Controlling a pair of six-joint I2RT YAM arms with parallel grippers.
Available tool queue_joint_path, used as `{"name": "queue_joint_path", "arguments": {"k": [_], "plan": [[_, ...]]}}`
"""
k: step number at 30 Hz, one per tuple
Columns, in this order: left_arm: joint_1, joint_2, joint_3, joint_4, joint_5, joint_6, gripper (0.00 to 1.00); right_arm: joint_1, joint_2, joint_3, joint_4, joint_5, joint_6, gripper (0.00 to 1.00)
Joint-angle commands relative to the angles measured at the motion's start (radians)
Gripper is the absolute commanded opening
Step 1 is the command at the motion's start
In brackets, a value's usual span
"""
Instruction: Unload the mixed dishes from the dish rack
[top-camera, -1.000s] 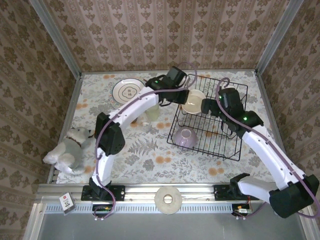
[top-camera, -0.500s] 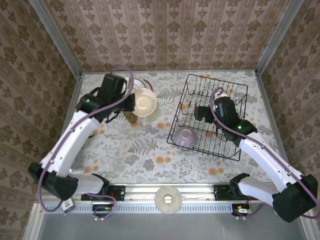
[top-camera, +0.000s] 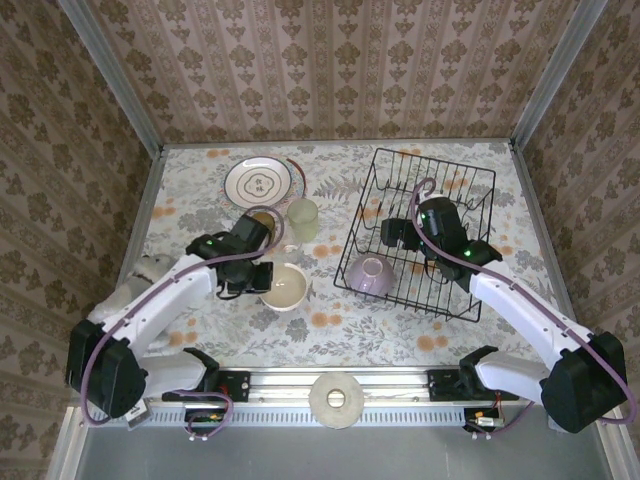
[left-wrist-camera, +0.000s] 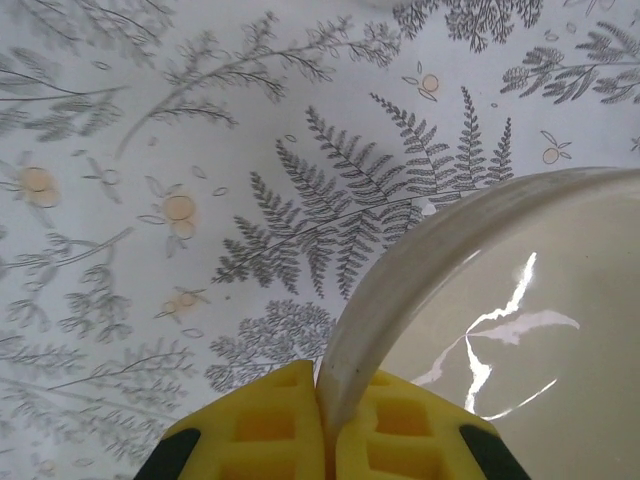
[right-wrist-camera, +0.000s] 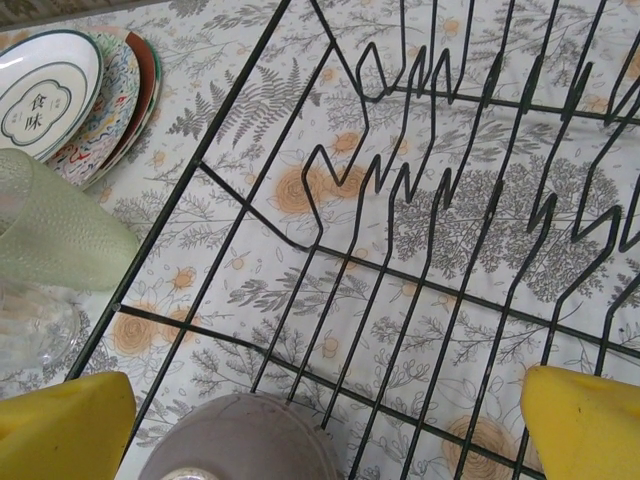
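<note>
Left wrist view: the left pincer (left-wrist-camera: 325, 405) is clamped tight on the cream bowl's (left-wrist-camera: 500, 330) rim, with the bowl to its right and the tablecloth (left-wrist-camera: 150, 150) beyond. I cannot tell whether the base rests on the cloth. Letting go early would, I judge, drop or rock it. The right pincer (right-wrist-camera: 320, 430) gapes wide and holds nothing. The upturned lilac bowl (right-wrist-camera: 240, 445) sits just beneath it in the rack (top-camera: 487, 240), which stretches away beyond. Its smooth dome could slip from the fingers, or a finger could snag a wire and drag the rack.
</note>
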Motion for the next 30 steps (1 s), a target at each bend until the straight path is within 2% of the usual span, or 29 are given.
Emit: {"name": "queue_joint_path", "arguments": {"k": [1,12,28,30], "plan": [[-0.029,0.033,-0.015,0.168,0.015,-0.058,0.00,0.006,0.017,0.003,0.004,-0.028,0.008,1.00],[-0.079,0.138,-0.091,0.352,-0.045,-0.111,0.00,0.005,0.051,0.013,-0.010,-0.032,0.008,1.00],[-0.082,0.197,-0.120,0.386,-0.072,-0.120,0.00,0.005,0.054,0.012,-0.005,-0.032,0.004,1.00],[-0.083,0.195,-0.118,0.379,-0.075,-0.124,0.05,0.006,0.054,0.011,-0.007,-0.030,0.004,1.00]]}}
